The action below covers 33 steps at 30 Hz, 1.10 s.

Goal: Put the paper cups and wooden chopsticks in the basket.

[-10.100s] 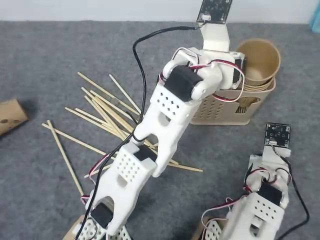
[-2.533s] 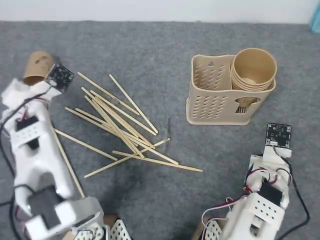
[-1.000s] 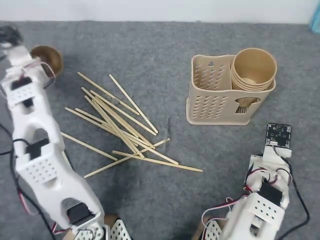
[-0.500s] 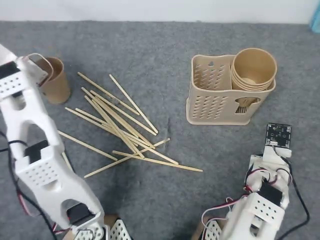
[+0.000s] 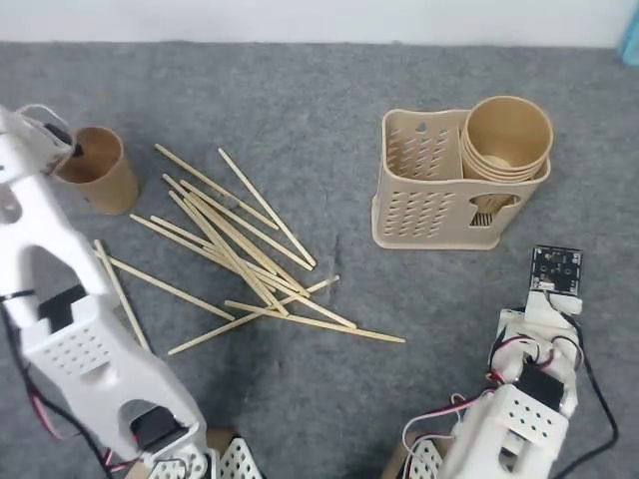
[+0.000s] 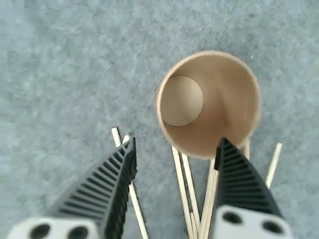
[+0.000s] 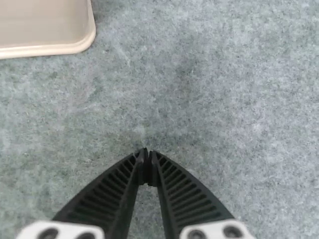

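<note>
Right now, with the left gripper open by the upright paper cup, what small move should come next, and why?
Probably shift the left gripper sideways until the paper cup lies between its fingers. Its jaws stand open, but the upright cup sits off toward one finger.

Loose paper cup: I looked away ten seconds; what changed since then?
The left arm swung from over the basket leftward to the paper cup, which lay on its side and now stands upright under the open left gripper. Chopsticks, stacked cups and right arm stayed put.
</note>
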Each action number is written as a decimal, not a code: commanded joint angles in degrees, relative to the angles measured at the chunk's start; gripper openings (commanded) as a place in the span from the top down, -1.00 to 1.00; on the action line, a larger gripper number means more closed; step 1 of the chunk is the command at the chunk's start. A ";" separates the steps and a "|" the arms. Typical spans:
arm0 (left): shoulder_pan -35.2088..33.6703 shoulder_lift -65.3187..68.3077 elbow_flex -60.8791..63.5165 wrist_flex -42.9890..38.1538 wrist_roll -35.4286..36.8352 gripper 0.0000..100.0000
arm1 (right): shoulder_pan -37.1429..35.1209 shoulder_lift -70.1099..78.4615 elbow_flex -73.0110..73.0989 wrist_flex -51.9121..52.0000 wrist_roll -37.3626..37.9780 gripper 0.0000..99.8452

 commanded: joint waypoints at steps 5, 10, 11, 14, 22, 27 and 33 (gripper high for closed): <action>6.86 -3.78 -6.46 2.81 -15.12 0.51 | -0.31 -1.27 -0.44 -0.92 0.97 0.98; 11.34 -0.09 -5.58 2.55 -16.70 0.51 | -0.31 -1.27 -0.44 -0.92 0.97 0.98; 11.87 1.14 -5.85 2.11 -16.70 0.51 | -0.31 -1.27 -0.44 -0.92 0.97 0.98; 12.40 5.19 -7.16 -0.18 -16.62 0.51 | -0.31 -1.27 -0.44 -0.92 0.97 0.98; 12.22 17.85 -16.84 -2.20 -16.88 0.51 | -0.31 -1.27 -0.44 -0.92 0.97 0.98; 12.22 24.09 -22.02 -0.88 -16.97 0.72 | -0.31 -1.27 -0.44 -0.92 0.97 0.98; 12.13 27.78 -27.30 0.79 -16.97 0.97 | -0.31 -1.27 -0.44 -0.92 0.97 0.98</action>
